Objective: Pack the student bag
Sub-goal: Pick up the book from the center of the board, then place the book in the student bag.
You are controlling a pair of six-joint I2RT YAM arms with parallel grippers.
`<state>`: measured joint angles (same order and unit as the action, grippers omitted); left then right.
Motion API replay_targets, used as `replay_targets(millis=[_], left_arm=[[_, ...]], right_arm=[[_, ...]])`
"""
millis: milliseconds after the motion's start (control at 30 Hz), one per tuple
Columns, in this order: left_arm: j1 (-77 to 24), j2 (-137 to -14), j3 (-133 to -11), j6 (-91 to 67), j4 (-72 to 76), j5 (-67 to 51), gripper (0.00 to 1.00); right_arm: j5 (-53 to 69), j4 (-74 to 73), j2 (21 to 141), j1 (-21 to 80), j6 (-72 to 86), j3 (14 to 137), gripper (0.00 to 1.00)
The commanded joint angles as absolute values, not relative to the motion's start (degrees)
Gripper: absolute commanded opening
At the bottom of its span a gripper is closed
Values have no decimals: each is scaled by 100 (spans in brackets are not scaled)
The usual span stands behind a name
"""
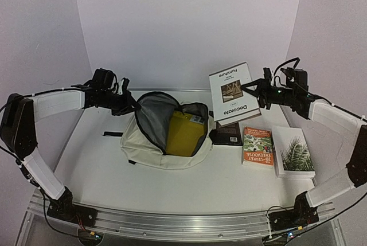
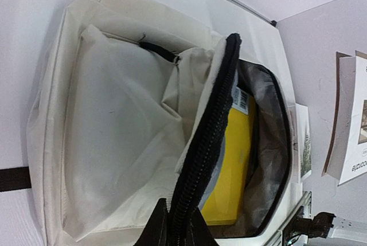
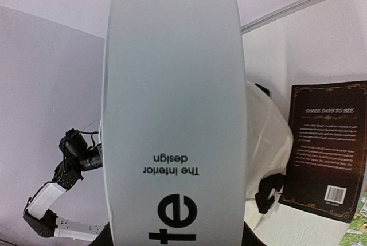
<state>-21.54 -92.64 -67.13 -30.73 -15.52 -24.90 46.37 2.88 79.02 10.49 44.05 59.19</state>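
Right gripper (image 1: 258,92): clamped on white book (image 1: 234,94), held aloft just right of the bag.
Student bag (image 1: 140,145): lying mid-table, mouth gaping, yellow book (image 1: 184,134) inside.
Left gripper (image 1: 129,104): pinched on zipper rim, propping the mouth open.
Advice: lower it edge-first, slide alongside yellow book, clear of the rim.

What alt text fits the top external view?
The right gripper holds a white book in the air beside the open student bag, whose flap the left gripper pinches; a yellow book sits inside.

The left arm (image 1: 54,104) is stretching rightward at the far left, the left gripper (image 1: 129,105) pinching tightly closed, while the right arm (image 1: 335,117) is reaching leftward, the raised right gripper (image 1: 256,92) clamping with jaws partly apart.
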Motion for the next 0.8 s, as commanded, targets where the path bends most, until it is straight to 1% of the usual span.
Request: replay_targets(millis=[0,200,433,567,767], left_arm=[[-2162,-8878,-7224,-3087,-1296,-3001,10],[-2162,-8760,-7438,-2979,-1177,-3405,9],[-2162,-8746,-7625,-2922,-932,-3956,9],[-2160,-8771,-7775,-2851,-797,-4354,8],[-2162,-8846,-7877,-2813,-650,-4803,8]], right_arm=[[4999,337,8011,1560,4633,6218,40],[4615,459,8515,2427,4939,6361,40],[4297,720,9030,2710,5491,6226,39],[3989,730,9372,2960,5607,6331,37],[3467,757,9849,3170,5815,6524,37]])
